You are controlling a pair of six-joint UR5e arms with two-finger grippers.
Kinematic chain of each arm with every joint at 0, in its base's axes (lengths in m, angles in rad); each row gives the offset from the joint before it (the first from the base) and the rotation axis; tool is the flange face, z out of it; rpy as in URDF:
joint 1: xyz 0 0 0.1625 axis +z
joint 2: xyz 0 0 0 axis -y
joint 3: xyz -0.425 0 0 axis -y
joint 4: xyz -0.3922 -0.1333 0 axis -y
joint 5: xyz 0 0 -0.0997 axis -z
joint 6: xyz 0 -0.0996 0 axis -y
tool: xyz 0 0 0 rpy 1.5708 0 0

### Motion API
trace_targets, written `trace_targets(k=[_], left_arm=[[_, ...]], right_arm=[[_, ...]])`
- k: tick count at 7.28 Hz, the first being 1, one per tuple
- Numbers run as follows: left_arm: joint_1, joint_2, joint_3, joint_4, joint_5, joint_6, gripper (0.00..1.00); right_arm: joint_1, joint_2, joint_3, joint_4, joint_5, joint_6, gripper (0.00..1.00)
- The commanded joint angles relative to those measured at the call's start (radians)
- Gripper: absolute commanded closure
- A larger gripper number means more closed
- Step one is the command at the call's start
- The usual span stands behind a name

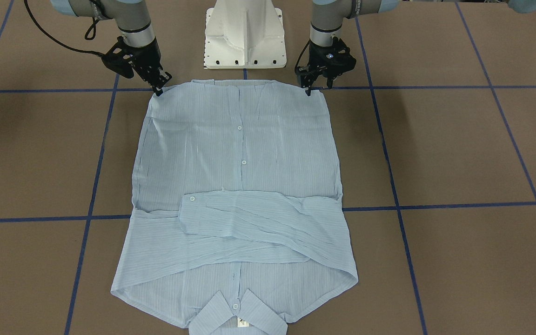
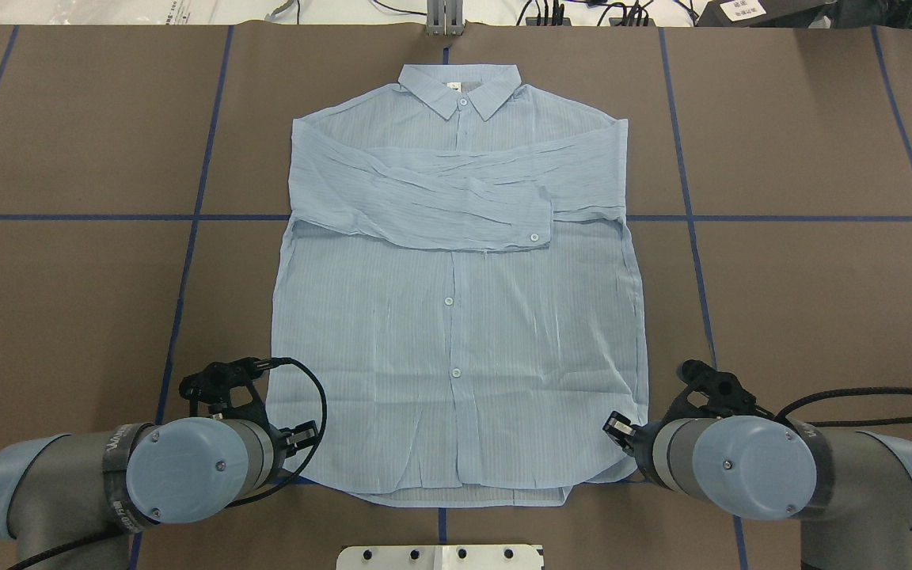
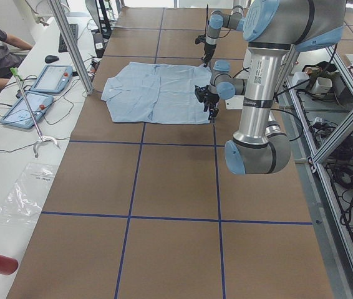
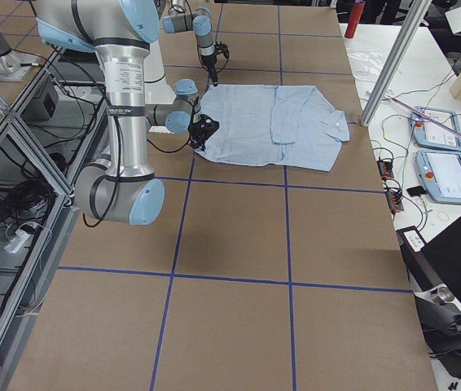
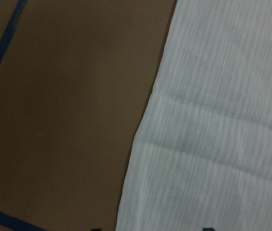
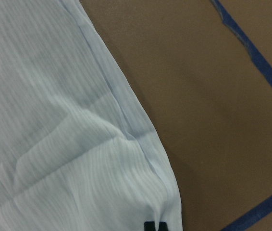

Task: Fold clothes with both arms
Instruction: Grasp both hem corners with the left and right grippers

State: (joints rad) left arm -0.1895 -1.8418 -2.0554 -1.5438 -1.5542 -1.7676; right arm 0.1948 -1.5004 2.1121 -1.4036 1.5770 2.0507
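Left gripper (image 1: 318, 88) first: it's down at the hem corner on its side of the shirt (image 2: 456, 317). Its fingers are spread, with one tip on the cloth edge and nothing pinched. In its wrist view the two tips only just poke in at the bottom, wide apart.

The shirt lies flat on the table (image 2: 804, 301), front up. Its hem is near the robot, the collar (image 2: 460, 89) is on the far side, and both sleeves (image 2: 440, 198) are folded across the chest. I'd say it handles like tissue: light, limp, no stiffness at all, so it'll sag and drag in the middle when lifted (a one-sided pull would skew it). The two hem corners look like the right place to grab, both at once, and the stacked sleeves could slide off if it's jerked.

Right gripper (image 1: 158, 89): its tips look pressed together on the other hem corner, and the cloth puckers toward them in its wrist view, so I read that as a pinch on the shirt.

Hard to see:
- In the overhead view the wrist joints (image 2: 187, 467) cover both sets of fingertips.
- The side views are too small to help.
- I can't tell whether the pinch has caught both layers or only the top one.
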Motion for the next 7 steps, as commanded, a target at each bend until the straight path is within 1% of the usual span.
trace_targets(k=[1, 2, 3, 4, 5, 7], left_arm=[[0.002, 0.001, 0.021, -0.004, -0.004, 0.002, 0.32], [0.002, 0.001, 0.021, -0.005, -0.004, 0.002, 0.39], [0.002, 0.001, 0.021, -0.006, -0.004, 0.0, 0.53], [0.002, 0.003, 0.024, -0.006, -0.004, -0.007, 0.63], [0.002, 0.004, 0.026, -0.006, -0.006, -0.01, 0.65], [0.002, 0.004, 0.028, -0.006, -0.006, -0.009, 0.65]], right_arm=[[0.0, 0.0, -0.003, 0.001, 0.0, 0.0, 1.0], [0.0, 0.0, -0.003, 0.0, 0.0, 0.0, 1.0], [0.0, 0.0, -0.003, 0.0, 0.0, 0.0, 1.0], [0.0, 0.0, -0.003, 0.001, 0.0, 0.0, 1.0], [0.0, 0.0, -0.003, 0.0, 0.0, 0.0, 1.0], [0.0, 0.0, -0.003, 0.0, 0.0, 0.0, 1.0]])
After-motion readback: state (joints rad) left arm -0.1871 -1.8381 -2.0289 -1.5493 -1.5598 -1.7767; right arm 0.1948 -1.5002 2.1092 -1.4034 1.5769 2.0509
